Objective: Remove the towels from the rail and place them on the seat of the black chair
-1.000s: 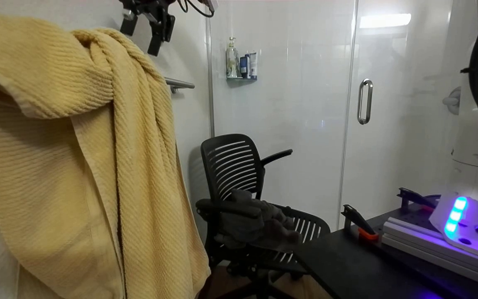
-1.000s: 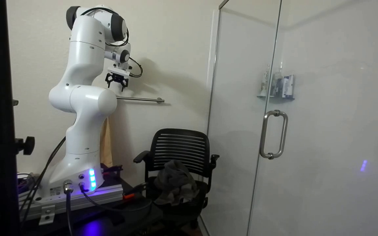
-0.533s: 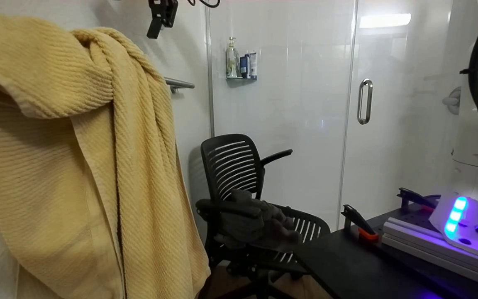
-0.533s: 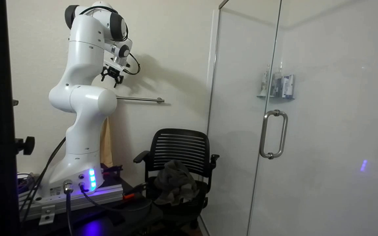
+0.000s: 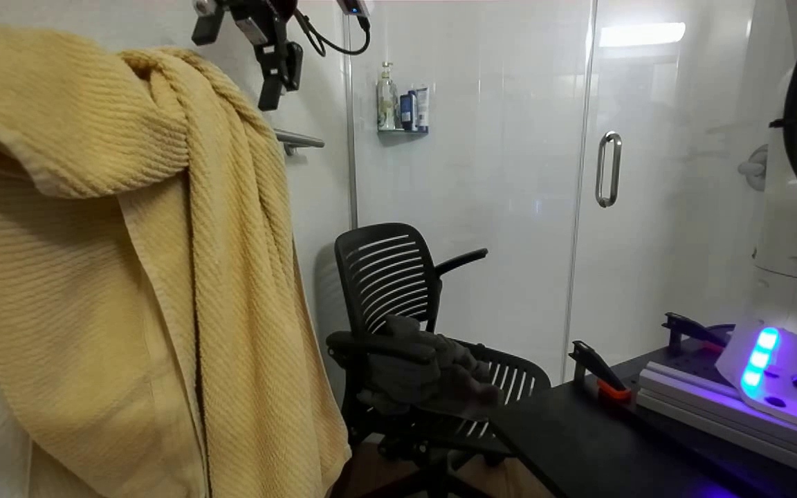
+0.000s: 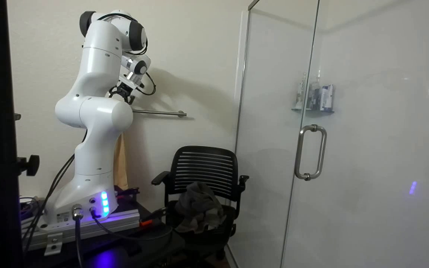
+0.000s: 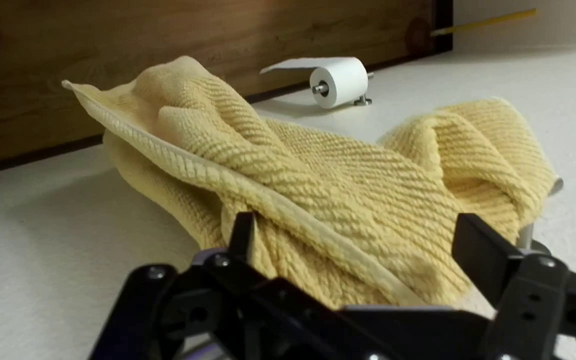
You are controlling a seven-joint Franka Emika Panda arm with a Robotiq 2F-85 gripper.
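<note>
Claw [image 7: 358, 230] hung jaws apart nr yellow towel [image 7: 318, 175] on rail [image 5: 305, 141]. Good grab prob. needed deep bite on thick fold, then lift clear b4 swing to blk chair [image 6: 203, 175].

In both exterior views we are seeing an off-white wall [image 6: 207, 44] meeting a glass enclosure [image 6: 270, 130] with a metal handle [image 6: 322, 153]; a bright light strip [image 5: 642, 34] is showing on the glass. Wrist view: wood-grain floor [image 7: 118, 65] is bordering the wall.
</note>
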